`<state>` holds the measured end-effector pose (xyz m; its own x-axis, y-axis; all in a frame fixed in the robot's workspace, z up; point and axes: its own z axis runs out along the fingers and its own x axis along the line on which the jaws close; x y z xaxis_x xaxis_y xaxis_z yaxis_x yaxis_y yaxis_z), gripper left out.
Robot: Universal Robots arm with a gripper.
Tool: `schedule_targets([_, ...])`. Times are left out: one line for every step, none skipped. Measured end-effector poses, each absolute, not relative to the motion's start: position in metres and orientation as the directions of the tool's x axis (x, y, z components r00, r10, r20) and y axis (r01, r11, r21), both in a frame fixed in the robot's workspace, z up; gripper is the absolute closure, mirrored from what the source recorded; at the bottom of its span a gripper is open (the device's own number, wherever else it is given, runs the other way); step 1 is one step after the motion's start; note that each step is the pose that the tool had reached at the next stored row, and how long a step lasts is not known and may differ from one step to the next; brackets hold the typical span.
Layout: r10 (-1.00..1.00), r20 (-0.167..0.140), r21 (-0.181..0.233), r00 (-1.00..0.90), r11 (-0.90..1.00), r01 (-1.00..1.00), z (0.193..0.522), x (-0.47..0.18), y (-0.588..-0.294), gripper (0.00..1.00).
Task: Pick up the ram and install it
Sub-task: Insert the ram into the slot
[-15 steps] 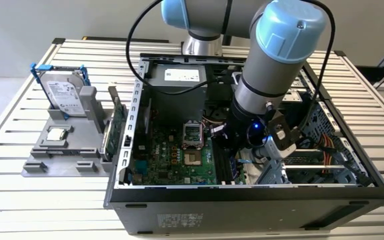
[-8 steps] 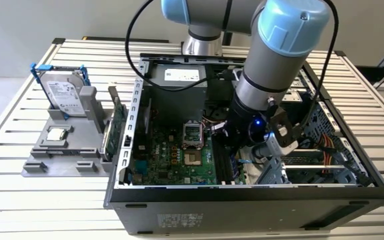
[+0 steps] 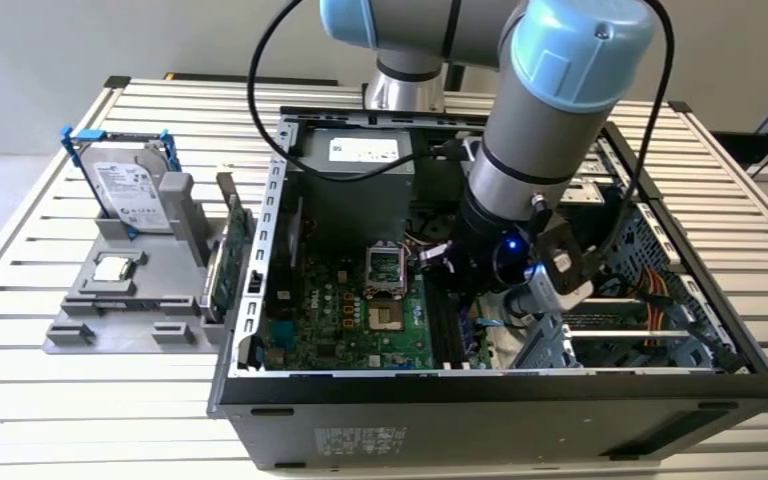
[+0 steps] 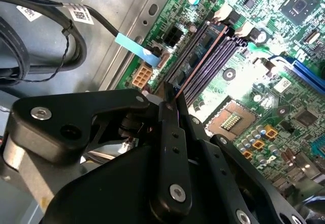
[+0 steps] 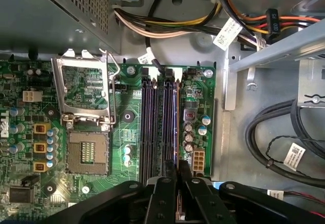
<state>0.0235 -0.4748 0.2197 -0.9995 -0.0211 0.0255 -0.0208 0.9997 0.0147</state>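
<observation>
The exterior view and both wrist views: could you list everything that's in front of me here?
computer case: one, black, open, on the slatted table
motherboard: one, green, inside the case
memory slots: four, dark, beside the processor socket
cables: several, black and coloured, along the case wall
hard drive: one, silver with blue rails, upright in the grey holder, exterior view's left
green card: one, on edge between holder and case
ram: one, thin, seen edge-on, colour unclear, over the slots
robot arm: one, grey and blue, reaching into the case
gripper: one, black, shut on the ram
</observation>
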Motion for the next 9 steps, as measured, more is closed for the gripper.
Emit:
schedule_targets([-0.02,0.025,0.015,-0.999,1.0,-0.02,0.2197,0.0231,-0.4748,1.0])
schedule_targets([-0.02,0.025,0.015,-0.999,1.0,-0.02,0.2197,0.023,-0.4748,1.0])
schedule_targets([-0.019,0.025,0.015,-0.999,1.0,-0.019,0.2196,0.0229,-0.4748,1.0])
schedule_targets([-0.019,0.025,0.015,-1.0,1.0,-0.018,0.2194,0.0228,-0.4748,1.0])
schedule_targets([-0.018,0.025,0.015,-1.0,1.0,-0.017,0.2191,0.0226,-0.4748,1.0])
schedule_targets([-0.017,0.025,0.015,-1.0,1.0,-0.016,0.2188,0.0223,-0.4748,1.0])
schedule_targets([-0.015,0.025,0.015,-1.0,1.0,-0.015,0.2186,0.0223,-0.4748,1.0])
schedule_targets([-0.014,0.025,0.015,-1.0,1.0,-0.014,0.2182,0.0223,-0.4748,1.0])
schedule_targets([-0.013,0.025,0.015,-1.0,1.0,-0.013,0.2177,0.0223,-0.4747,1.0])
